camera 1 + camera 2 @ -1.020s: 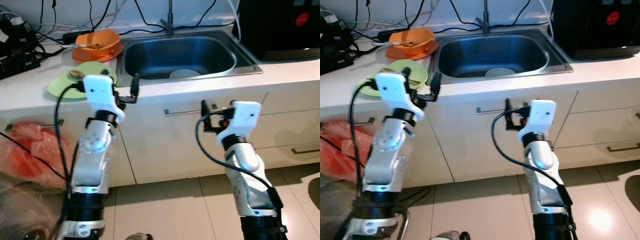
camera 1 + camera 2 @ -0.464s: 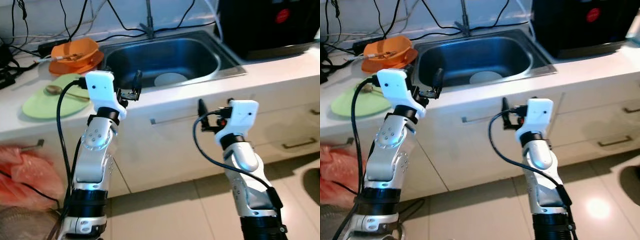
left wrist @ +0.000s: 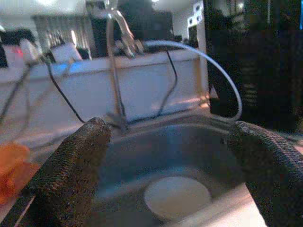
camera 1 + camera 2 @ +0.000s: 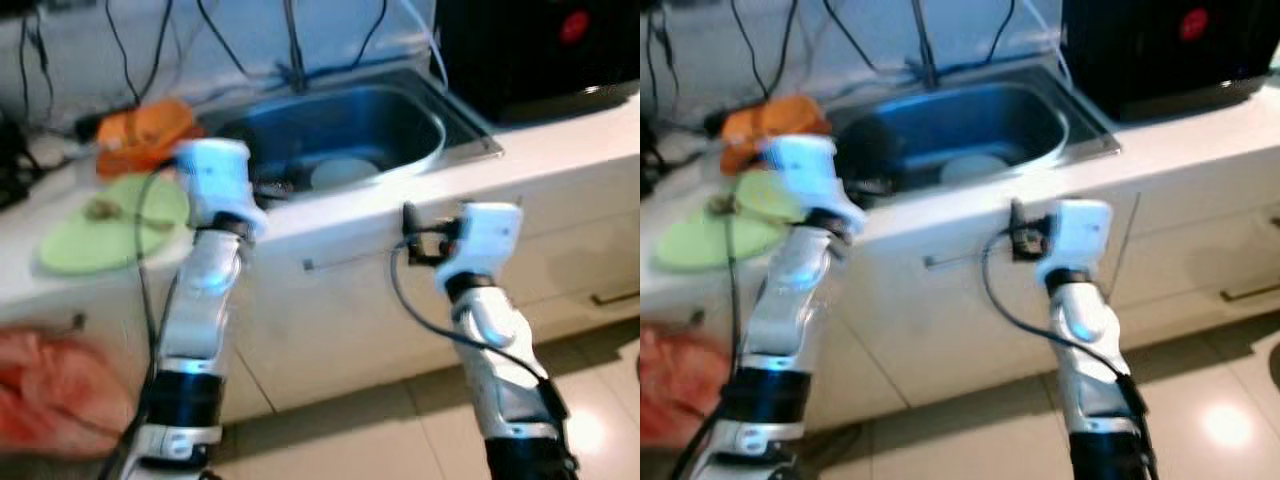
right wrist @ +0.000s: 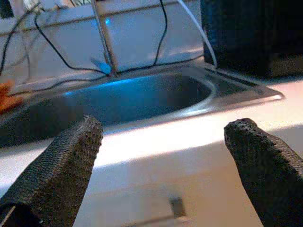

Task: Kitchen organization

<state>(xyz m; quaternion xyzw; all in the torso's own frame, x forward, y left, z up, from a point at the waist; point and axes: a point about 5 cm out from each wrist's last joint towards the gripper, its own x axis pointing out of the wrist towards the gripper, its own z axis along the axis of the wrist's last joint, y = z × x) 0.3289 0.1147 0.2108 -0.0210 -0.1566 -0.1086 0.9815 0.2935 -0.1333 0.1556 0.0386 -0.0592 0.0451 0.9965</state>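
While both arms are raised before the counter, nothing is carried yet. Nearest, right gripper [image 5: 165, 165] held low in front of the white cabinet face, just short of the counter edge [image 4: 400, 205], fingers [image 5: 57, 170] spread wide apart with nothing between them. Left gripper [image 3: 165, 165] higher and farther, at the near-left rim of the sink [image 4: 460, 135], likewise spread wide and empty, aimed into the basin.

Beyond that rim, a white plate [image 3: 177, 196] lying flat on the bottom of the basin, toward its near side and just ahead of the left fingers [image 3: 71, 175]. Left of the sink on the counter, a green plate [image 4: 105, 225] with something small and brownish on it, too blurred to name; farther back, orange dishes [image 4: 140, 135] stacked near some black cables. At the far rim, a thin tap [image 3: 113, 71]; far right, a large black appliance [image 4: 1160, 50].

Judged as the approach step of the tidying: lining up on the sink, probably for the white plate. Next move likely calls for reaching the left gripper down over the rim, tilting so one finger slides under the plate's edge, then closing. Flat plate on smooth steel: liable to skate away rather than lift. Head views blurred, so fine detail uncertain.
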